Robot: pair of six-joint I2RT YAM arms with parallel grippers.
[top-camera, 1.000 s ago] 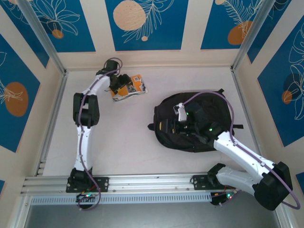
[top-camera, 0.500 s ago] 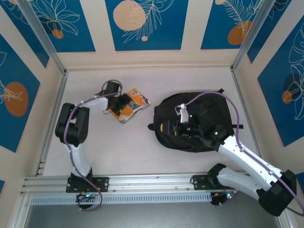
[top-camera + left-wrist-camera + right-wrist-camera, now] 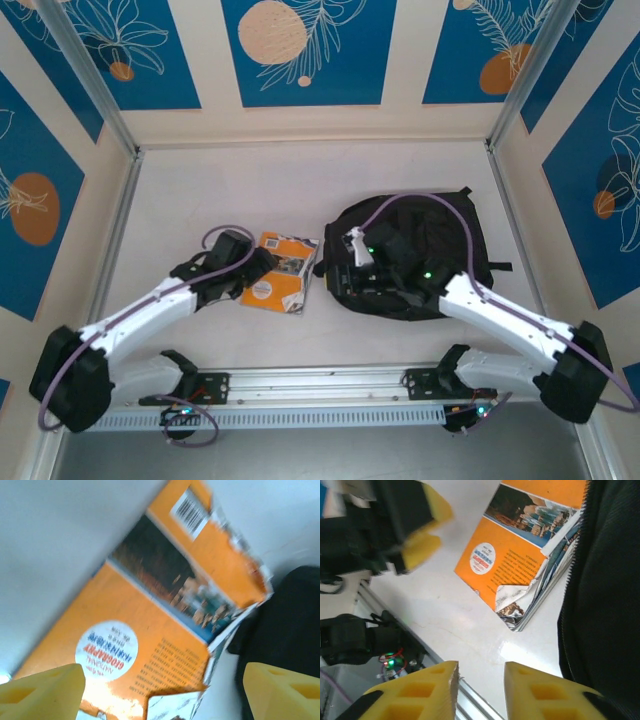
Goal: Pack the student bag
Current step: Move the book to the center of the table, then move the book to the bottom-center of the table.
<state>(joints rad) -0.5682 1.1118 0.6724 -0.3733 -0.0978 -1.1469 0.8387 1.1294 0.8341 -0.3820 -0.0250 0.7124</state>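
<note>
So the biggest thing here is the white table (image 3: 300, 190), boxed in by blue and cream panels with leaf prints. On its right half lies the student bag (image 3: 450, 232), a big black backpack lying flat, with a strap end poking out on its right side. From the right wrist camera you can see its zipper teeth running down the bag's edge (image 3: 610, 580).

Both white arms reach in from the near rail. The right one stretches across the bag toward its left side, purple cable looping over the top. The left one lies low and long across the table, pointing at the magazine.

The magazine (image 3: 283, 273) is an orange National Geographic, flat on the table just left of the bag. Its page edges sit right up against the bag's side; I can't tell if they actually touch. One cover corner is curled up and ragged (image 3: 512, 597). The barcode is visible in the left wrist view, and the magazine (image 3: 150, 630) takes up most of that view.

The left gripper (image 3: 258, 268) sits just beside the magazine's left edge, yellow fingers (image 3: 45, 690) spread wide, grasping nothing. The right gripper (image 3: 480, 680) hovers at the bag's left edge, its fingers close together with a narrow gap and nothing between them.
</note>
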